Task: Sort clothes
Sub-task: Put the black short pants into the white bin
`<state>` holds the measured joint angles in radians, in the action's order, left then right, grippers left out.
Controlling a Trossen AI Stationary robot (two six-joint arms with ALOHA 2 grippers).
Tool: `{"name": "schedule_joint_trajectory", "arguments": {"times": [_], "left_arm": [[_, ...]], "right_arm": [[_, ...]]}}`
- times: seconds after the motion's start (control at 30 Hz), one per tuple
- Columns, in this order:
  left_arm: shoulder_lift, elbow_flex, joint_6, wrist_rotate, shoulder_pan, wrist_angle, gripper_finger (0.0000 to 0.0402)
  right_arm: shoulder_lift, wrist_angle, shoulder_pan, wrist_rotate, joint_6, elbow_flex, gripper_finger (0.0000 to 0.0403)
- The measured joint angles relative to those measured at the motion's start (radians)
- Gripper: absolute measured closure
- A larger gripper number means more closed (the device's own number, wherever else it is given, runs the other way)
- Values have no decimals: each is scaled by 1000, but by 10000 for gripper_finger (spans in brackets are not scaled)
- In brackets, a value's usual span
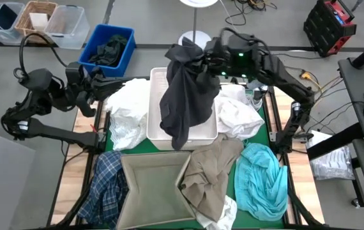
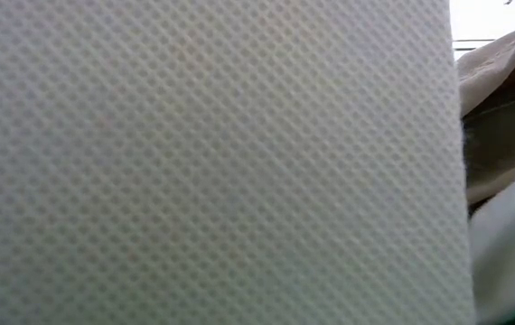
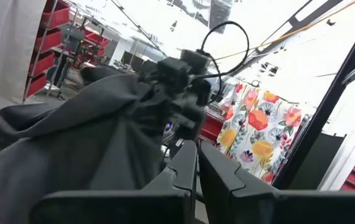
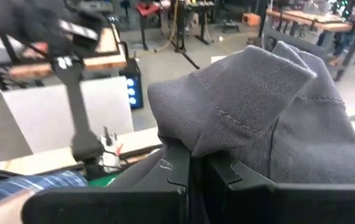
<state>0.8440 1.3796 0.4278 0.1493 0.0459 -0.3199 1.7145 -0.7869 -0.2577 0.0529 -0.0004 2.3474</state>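
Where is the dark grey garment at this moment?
In the high view the dark grey garment hangs from the right gripper, shut on its top, above the white bin at the table's middle, between two white garments.

Garment [image 1: 185, 96] hanging over white bin [image 1: 158, 131]

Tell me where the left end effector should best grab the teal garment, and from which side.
Grip the raised fold at the top of the teal garment, coming straight down from above. It lies crumpled flat at the table's right side, beside the beige garment, so a puckered ridge probably gives more purchase than its flat edges. The reach across looks long.
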Motion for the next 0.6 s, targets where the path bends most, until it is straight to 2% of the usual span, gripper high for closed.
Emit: {"name": "schedule_joint_trajectory", "arguments": {"times": [0.3, 0.47, 0.6], "left_arm": [[0, 0, 0, 0, 0, -2, 402], [1, 0, 0, 0, 0, -2, 402], [0, 0, 0, -1, 0, -3, 402]], "right_arm": [[127, -34, -52, 60, -145, 0, 394], [211, -133, -57, 45, -168, 0, 394], [269, -250, -57, -10, -132, 0, 394]]}}
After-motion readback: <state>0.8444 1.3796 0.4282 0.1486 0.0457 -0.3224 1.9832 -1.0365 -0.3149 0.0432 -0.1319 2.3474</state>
